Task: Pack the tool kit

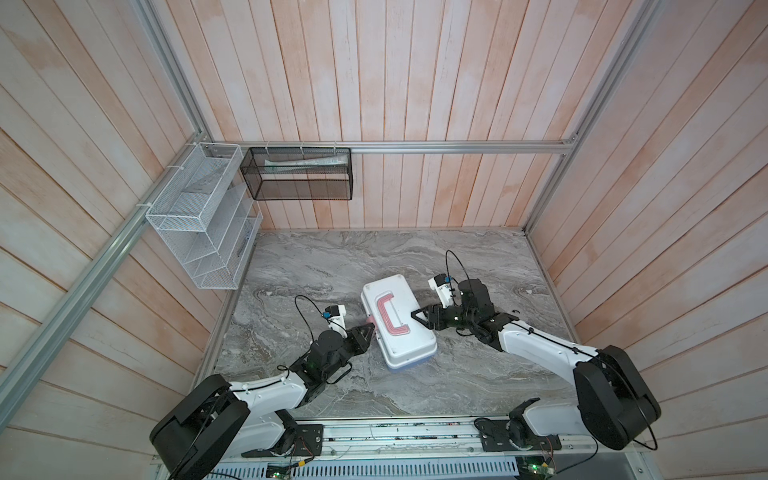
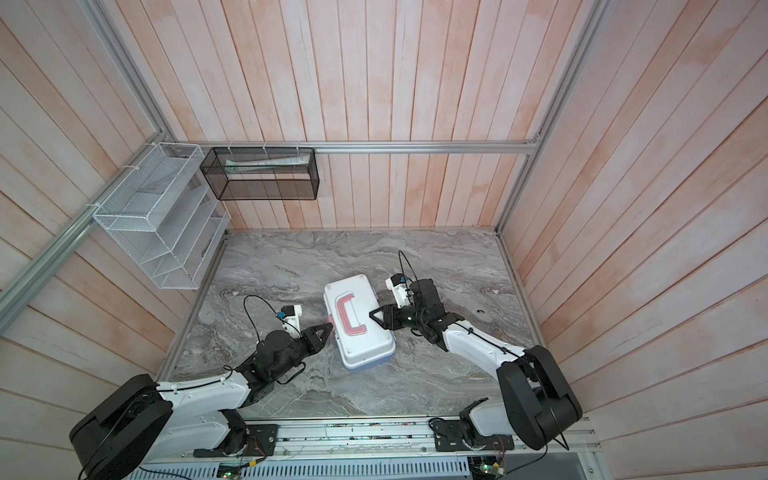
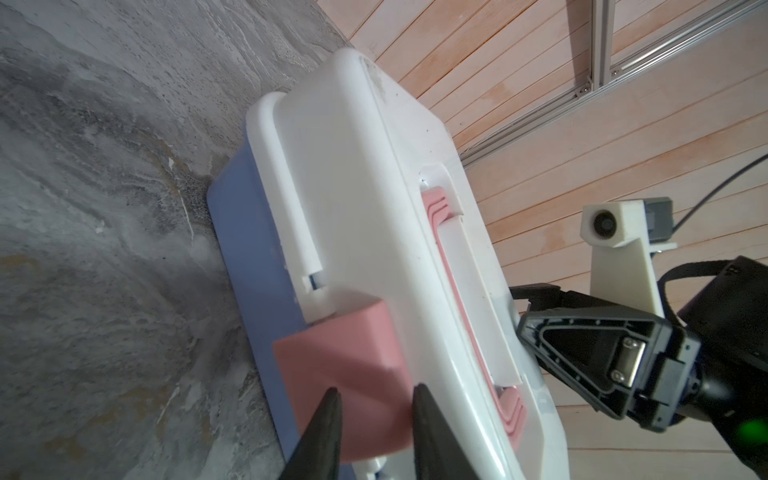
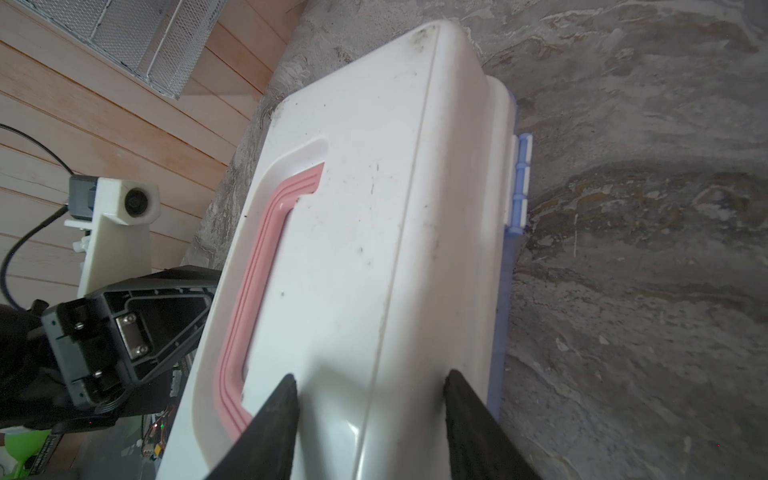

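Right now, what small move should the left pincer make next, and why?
Probably the left pincer should press the pink latch flat against the case: the lid is down, the latch juts out, and the right pincer is over the lid.

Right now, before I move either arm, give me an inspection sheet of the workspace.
Surface: grey marble-pattern tabletop.
Job's things: tool case, lid down, pink handle flat in its recess, pink latch facing the left arm; loose tools, nothing seen.
Clutter: small dark scrap right of the right arm.
Grippers: left gripper jaws narrowly parted at the latch; right gripper jaws open over the lid.
Cables: wrist-camera cables loop clear of the case.
Surroundings: white mesh basket, black mesh basket on plank walls.
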Action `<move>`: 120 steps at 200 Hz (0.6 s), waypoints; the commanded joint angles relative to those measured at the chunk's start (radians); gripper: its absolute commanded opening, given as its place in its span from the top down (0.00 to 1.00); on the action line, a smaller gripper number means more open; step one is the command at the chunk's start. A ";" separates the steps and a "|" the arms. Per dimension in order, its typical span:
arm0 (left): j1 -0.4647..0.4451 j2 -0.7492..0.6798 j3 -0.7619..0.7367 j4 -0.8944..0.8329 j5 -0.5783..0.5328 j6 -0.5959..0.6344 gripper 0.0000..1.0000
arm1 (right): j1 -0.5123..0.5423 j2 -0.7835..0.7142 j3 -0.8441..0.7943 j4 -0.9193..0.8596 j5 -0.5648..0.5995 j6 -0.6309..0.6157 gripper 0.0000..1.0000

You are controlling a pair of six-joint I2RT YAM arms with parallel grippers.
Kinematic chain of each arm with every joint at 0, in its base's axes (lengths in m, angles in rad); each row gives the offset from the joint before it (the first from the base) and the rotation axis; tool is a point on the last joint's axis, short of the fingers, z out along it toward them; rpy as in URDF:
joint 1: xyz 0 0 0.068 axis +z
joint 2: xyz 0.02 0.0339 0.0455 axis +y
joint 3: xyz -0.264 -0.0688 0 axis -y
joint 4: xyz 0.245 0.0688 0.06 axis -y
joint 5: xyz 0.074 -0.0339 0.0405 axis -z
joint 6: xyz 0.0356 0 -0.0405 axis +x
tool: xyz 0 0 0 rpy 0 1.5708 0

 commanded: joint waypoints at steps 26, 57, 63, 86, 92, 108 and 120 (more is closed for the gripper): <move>-0.014 -0.007 0.017 -0.066 0.025 0.018 0.69 | 0.032 0.024 -0.023 -0.039 -0.038 0.005 0.47; -0.032 0.011 0.013 -0.058 0.016 0.010 0.69 | 0.033 0.025 -0.025 -0.037 -0.040 0.007 0.47; -0.036 0.013 0.015 -0.059 0.014 0.012 0.69 | 0.034 0.024 -0.024 -0.036 -0.040 0.007 0.47; -0.043 0.024 0.030 -0.063 0.013 0.020 0.69 | 0.033 0.022 -0.025 -0.038 -0.041 0.009 0.47; -0.044 0.026 0.033 -0.064 0.012 0.023 0.69 | 0.033 0.021 -0.025 -0.039 -0.040 0.009 0.47; -0.047 0.035 0.039 -0.065 0.011 0.025 0.69 | 0.033 0.018 -0.025 -0.042 -0.039 0.008 0.47; -0.049 0.042 0.040 -0.060 0.011 0.025 0.70 | 0.034 0.016 -0.025 -0.041 -0.038 0.007 0.47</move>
